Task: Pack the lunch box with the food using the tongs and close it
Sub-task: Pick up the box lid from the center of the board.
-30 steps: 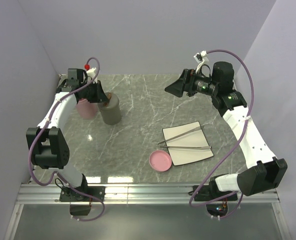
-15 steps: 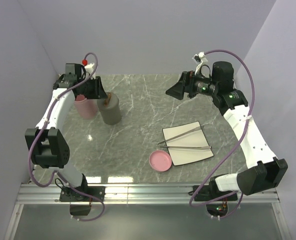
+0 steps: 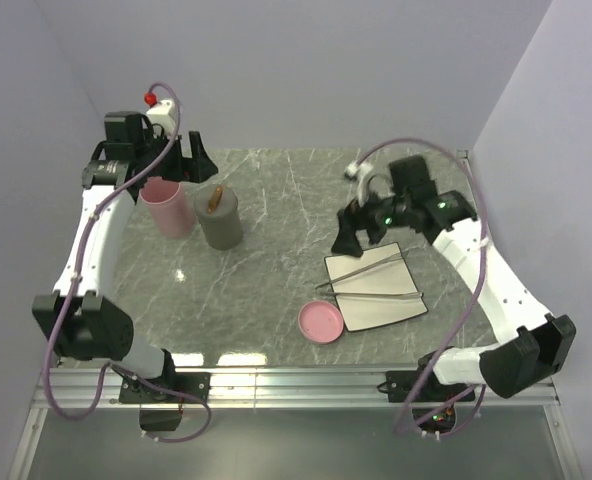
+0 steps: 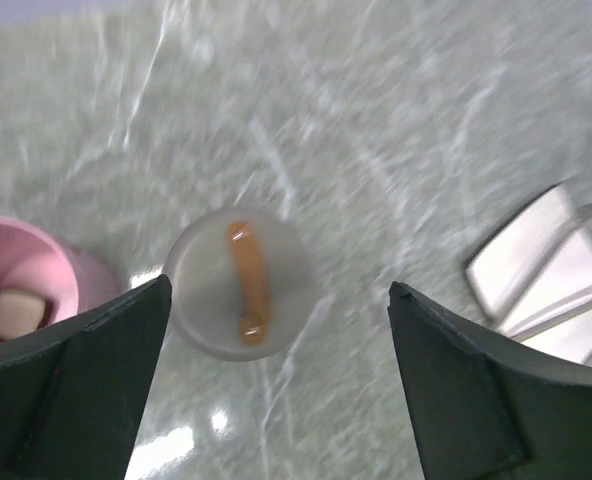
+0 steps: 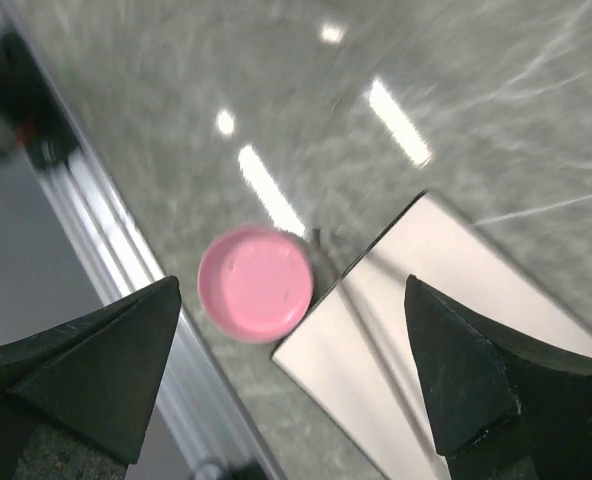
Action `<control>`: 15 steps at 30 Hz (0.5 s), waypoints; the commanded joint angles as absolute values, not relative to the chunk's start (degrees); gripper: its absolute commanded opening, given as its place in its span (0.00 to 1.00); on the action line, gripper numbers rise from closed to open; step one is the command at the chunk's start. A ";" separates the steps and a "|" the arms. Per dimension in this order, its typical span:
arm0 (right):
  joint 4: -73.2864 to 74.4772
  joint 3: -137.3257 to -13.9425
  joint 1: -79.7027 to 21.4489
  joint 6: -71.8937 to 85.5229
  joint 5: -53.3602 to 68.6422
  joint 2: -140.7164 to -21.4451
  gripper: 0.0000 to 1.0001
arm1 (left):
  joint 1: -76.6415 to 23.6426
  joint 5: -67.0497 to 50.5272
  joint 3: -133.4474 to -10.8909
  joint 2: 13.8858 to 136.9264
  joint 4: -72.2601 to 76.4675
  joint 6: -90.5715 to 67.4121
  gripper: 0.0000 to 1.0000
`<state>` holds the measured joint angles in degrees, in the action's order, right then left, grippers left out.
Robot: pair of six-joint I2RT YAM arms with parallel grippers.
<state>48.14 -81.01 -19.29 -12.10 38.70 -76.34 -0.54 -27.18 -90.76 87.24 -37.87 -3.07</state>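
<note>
The lunch box shows as a pink tub [image 3: 168, 208] and a grey tub [image 3: 219, 220] whose lid has a brown handle [image 4: 248, 283]. A pale piece of food [image 4: 14, 313] lies inside the pink tub [image 4: 26, 280]. My left gripper [image 3: 184, 160] [image 4: 280, 286] hangs open above the grey lid, holding nothing. The silver tongs [image 3: 368, 278] [image 5: 361, 325] lie across a white square plate [image 3: 391, 308]. My right gripper [image 3: 351, 234] [image 5: 294, 285] hovers open over the plate's far left corner, looking down on a pink lid [image 5: 254, 284].
The pink lid [image 3: 321, 322] lies flat on the marble table just left of the plate's near corner. A metal rail [image 3: 296, 380] runs along the table's near edge. Walls close in the back and both sides.
My left gripper has opened, let go of the grey lid's handle and drawn up and back to the left. My right gripper has swung down and nearer, over the plate.
</note>
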 commanded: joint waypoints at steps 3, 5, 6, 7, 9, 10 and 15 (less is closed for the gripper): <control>51.43 -69.10 -35.57 -21.53 23.86 -68.82 1.00 | -0.44 -36.02 -90.97 79.81 -31.56 -7.55 0.99; 49.58 -64.02 -43.46 -21.45 20.32 -68.29 1.00 | -0.44 -36.91 -90.36 78.93 -31.12 -8.61 0.99; 49.14 -62.68 -45.77 -21.36 18.39 -68.38 1.00 | -0.44 -37.35 -90.09 78.58 -31.03 -9.14 0.99; 48.61 -60.40 -47.62 -21.18 17.85 -68.47 0.99 | -0.44 -37.96 -89.74 78.31 -30.94 -9.40 0.99; 46.76 -58.72 -51.65 -21.36 17.32 -69.08 0.98 | -0.44 -38.41 -88.77 77.26 -30.50 -9.84 0.99; 45.97 -57.32 -52.64 -21.44 17.23 -69.26 0.98 | -0.44 -38.58 -88.33 76.91 -30.32 -10.10 0.99; 40.27 -54.67 -58.35 -21.88 14.68 -73.38 0.93 | -0.44 -39.81 -86.58 75.68 -29.80 -11.42 0.99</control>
<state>46.87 -55.27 -55.59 -20.62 18.48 -71.53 -0.51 -37.32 -87.15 77.71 -31.92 -9.54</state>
